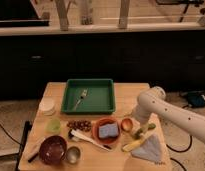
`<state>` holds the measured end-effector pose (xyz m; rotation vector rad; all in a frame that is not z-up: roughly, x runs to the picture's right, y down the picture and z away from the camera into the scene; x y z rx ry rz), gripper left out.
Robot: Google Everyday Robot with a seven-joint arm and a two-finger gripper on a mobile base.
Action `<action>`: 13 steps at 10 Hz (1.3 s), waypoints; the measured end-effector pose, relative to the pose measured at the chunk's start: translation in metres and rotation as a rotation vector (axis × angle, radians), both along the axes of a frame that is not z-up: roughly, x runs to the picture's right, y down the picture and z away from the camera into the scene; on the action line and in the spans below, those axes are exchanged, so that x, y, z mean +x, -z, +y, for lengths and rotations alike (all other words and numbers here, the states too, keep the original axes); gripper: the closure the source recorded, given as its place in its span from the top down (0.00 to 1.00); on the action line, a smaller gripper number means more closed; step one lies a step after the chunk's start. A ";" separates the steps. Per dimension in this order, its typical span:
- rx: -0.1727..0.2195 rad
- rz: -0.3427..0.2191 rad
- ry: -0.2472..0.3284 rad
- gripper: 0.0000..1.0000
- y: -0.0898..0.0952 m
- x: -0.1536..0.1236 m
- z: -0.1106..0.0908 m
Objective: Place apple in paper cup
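The apple (127, 124) is a small orange-red fruit lying on the wooden table (56, 91), just right of the red plate (98, 138). My gripper (137, 122) hangs at the end of the white arm (152, 100), close beside the apple on its right and low over the table. A white paper cup (47, 106) stands at the table's left side, far from the apple. The gripper's tip is partly hidden by the arm.
A green tray (103, 95) with a fork (81, 98) sits at the back. A blue sponge (109, 130) lies on the red plate. Cucumber (145, 130), banana (132, 145) and napkin (148, 148) lie front right. Green cup (53, 125), grapes (79, 125), brown bowl (52, 149), metal cup (73, 155), white spoon (91, 140).
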<state>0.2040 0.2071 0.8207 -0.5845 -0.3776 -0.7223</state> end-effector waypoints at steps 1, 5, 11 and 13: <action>0.001 -0.010 0.003 0.80 0.000 -0.003 -0.001; -0.006 -0.061 0.028 0.80 0.002 -0.016 -0.004; -0.027 -0.087 0.037 0.33 -0.001 -0.029 0.000; -0.031 -0.091 0.034 0.10 -0.003 -0.030 -0.001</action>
